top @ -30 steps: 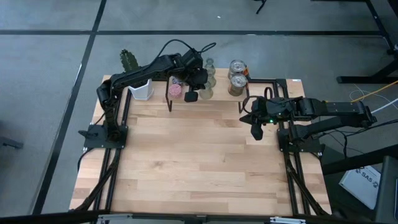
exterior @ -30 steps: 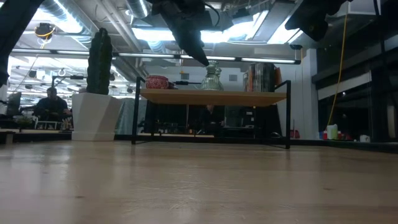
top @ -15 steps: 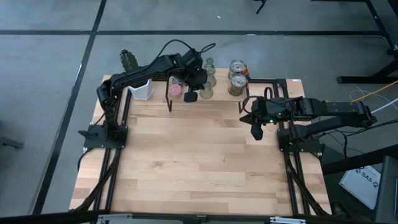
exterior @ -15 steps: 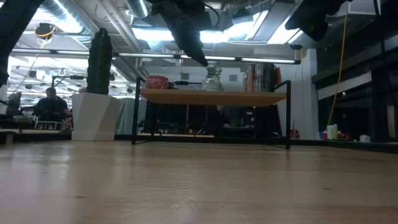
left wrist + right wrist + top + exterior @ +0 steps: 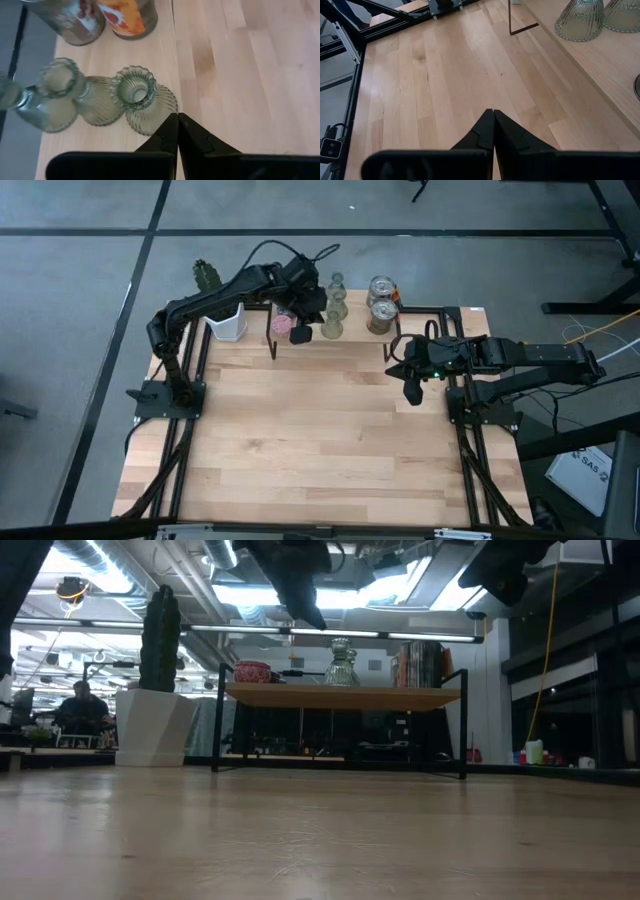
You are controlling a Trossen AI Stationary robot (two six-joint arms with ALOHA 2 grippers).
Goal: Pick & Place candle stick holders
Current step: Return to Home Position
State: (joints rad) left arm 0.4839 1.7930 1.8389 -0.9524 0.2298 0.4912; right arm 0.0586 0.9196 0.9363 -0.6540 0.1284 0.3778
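Workshop: an open room with long ceiling lights lies behind the counter (image 5: 320,450); a person (image 5: 82,705) sits far back, at the left of the low view.
Counter: pale wood planks, with black rails along both sides.
Shelf: a low wooden shelf (image 5: 340,696) on thin black legs runs along the counter's far edge.
Green candle stick holders: three ribbed glass green candle stick holders (image 5: 134,90) stand upright in one row on the shelf, their flared bases touching or overlapping.
Silvery cups: two silvery cups (image 5: 381,286) stand one behind the other on the shelf, just beside the green row, towards the right arm's side.
Pink round holder: one pink round holder (image 5: 283,328) sits on the shelf on the other side of the green row, partly under the left arm. Whether other round ones stand behind it under the arm cannot be told.
White pot: a white pot (image 5: 228,327) with a cactus (image 5: 206,275) stands on the counter at the shelf's left end.
Left arm: the left arm (image 5: 215,302) stretches out over the shelf. The left jaws are clenched tip to tip on nothing and hang above the shelf's front edge, just beside the nearest green holder without touching it.
Right arm: the right arm (image 5: 530,355) reaches in from the right rail. The right jaws are also clenched and empty, above the counter in front of the shelf's right end.
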